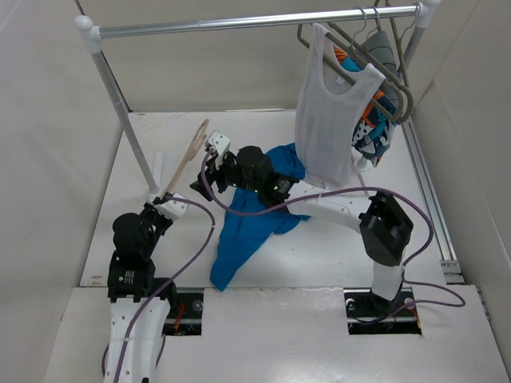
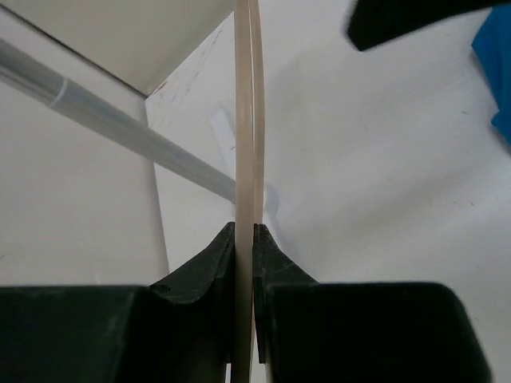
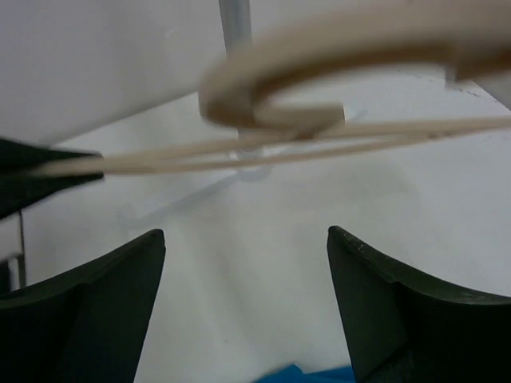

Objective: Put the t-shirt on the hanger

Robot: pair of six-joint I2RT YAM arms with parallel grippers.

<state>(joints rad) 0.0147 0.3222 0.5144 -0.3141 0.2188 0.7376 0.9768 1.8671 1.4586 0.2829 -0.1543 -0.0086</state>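
Honestly this one's barely started as far as I can tell: the blue t-shirt [image 1: 247, 227] is lying in a crumpled heap on the desk [image 1: 343, 255] close to the arms, and no part of it is on the hanger [image 1: 190, 155] yet. So what's done is basically "hanger is picked up and held off the desk", and what's left is the whole threading bit, getting the frame into the shirt and the shoulders seated. Closest to me, the left hand [image 2: 245, 239] has its two fingers pressed together on the thin beige frame, pinching it edge-on with no gap showing on either side of the wood, and the hanger sticks up and away from it, tilted toward the back of the desk. A bit further in, the right arm reaches across over the shirt, and the right hand [image 3: 243, 233] is spread wide with nothing between the fingers. From its own camera the hanger's curved hook and thin bars sit just ahead of the fingertips, not touching them as far as I can see, with a sliver of blue fabric below. At the back there's the rail [image 1: 239, 22] with a white tank top [image 1: 327, 120] and some patterned stuff hanging on grey hangers [image 1: 383, 72], well apart from the action.
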